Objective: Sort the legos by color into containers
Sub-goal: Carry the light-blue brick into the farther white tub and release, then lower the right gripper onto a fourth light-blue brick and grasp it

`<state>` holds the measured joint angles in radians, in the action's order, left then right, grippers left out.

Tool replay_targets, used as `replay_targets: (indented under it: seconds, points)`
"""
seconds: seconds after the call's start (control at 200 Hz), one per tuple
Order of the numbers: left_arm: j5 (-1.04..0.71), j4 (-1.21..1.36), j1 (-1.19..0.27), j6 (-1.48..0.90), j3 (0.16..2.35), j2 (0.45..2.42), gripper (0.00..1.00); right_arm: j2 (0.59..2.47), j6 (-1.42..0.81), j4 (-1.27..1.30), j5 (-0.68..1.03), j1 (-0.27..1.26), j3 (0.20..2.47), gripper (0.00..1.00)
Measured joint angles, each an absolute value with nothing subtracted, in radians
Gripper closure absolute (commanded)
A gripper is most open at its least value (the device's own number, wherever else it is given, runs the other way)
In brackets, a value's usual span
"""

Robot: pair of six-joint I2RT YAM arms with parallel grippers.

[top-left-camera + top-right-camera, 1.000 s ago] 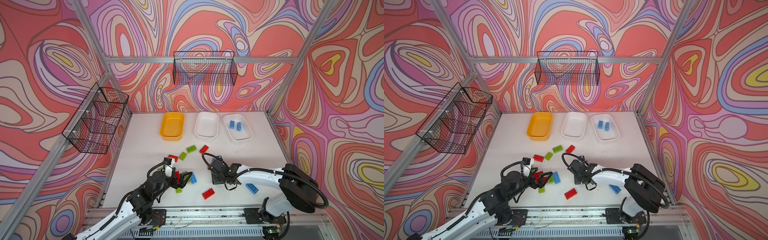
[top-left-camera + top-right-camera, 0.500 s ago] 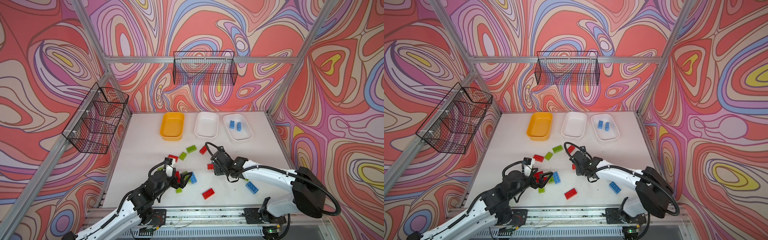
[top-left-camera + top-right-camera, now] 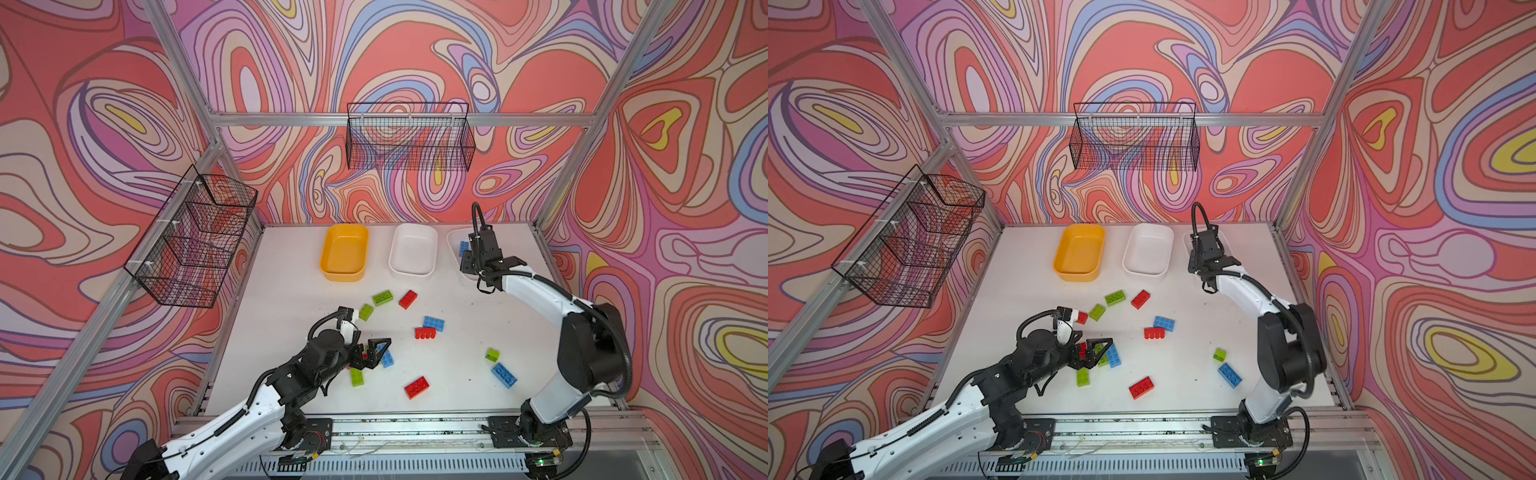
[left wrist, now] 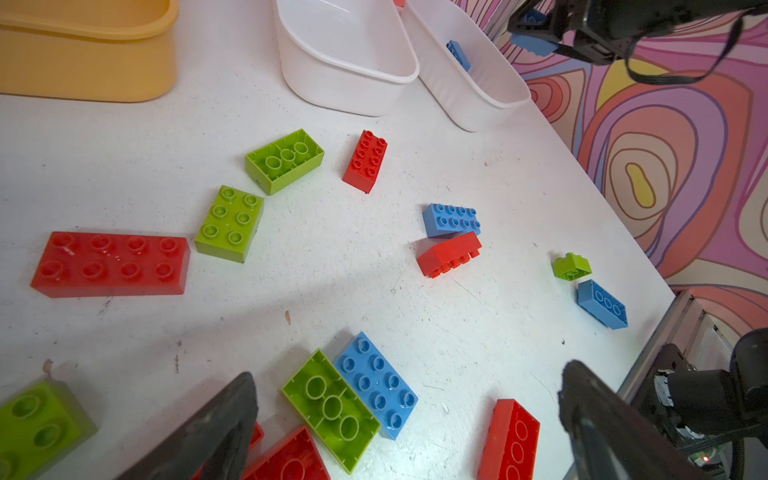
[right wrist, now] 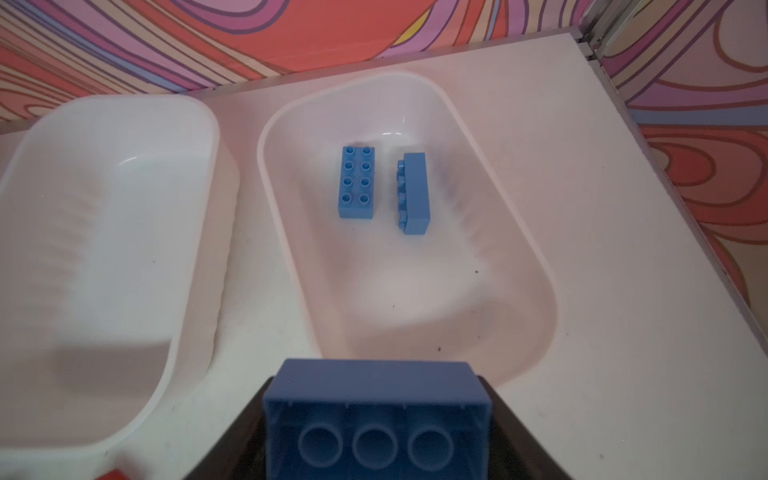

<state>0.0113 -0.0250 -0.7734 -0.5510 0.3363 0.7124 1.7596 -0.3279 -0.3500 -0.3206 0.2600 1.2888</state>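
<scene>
- You have no text, label, brand, number or sign to read in any view.
- Any marking on the studs of the legos (image 4: 110, 264) is too small for you to make out.
</scene>
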Motion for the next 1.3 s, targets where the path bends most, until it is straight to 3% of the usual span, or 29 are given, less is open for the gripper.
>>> replay_targets:
  seconds: [0.22, 0.391, 0.696, 0.851, 1.027, 1.157, 1.302]
  points:
    - [0.043, -0.002, -0.773, -0.563, 0.346, 0.754, 0.00, 2.086, -0.294, -0.340, -0.271, 0.181, 1.534, 0.53]
    - [0.072, 0.001, -0.773, -0.564, 0.375, 0.816, 0.00, 2.226, -0.278, -0.348, -0.242, 0.143, 1.684, 0.50]
    - [0.079, 0.026, -0.773, -0.561, 0.451, 0.936, 0.00, 2.271, -0.268, -0.369, -0.176, 0.122, 1.786, 0.14]
    - [0.071, 0.027, -0.773, -0.561, 0.451, 0.931, 0.00, 2.160, -0.281, -0.377, -0.143, 0.132, 1.673, 0.12]
    - [0.062, 0.044, -0.773, -0.563, 0.411, 0.844, 0.00, 1.876, -0.321, -0.376, -0.149, 0.187, 1.463, 0.12]
    - [0.043, 0.092, -0.773, -0.579, 0.337, 0.785, 0.00, 1.663, -0.377, -0.352, -0.164, 0.354, 1.277, 0.12]
    - [0.015, 0.116, -0.779, -0.598, 0.276, 0.770, 0.00, 1.553, -0.476, -0.343, -0.182, 0.580, 1.066, 0.09]
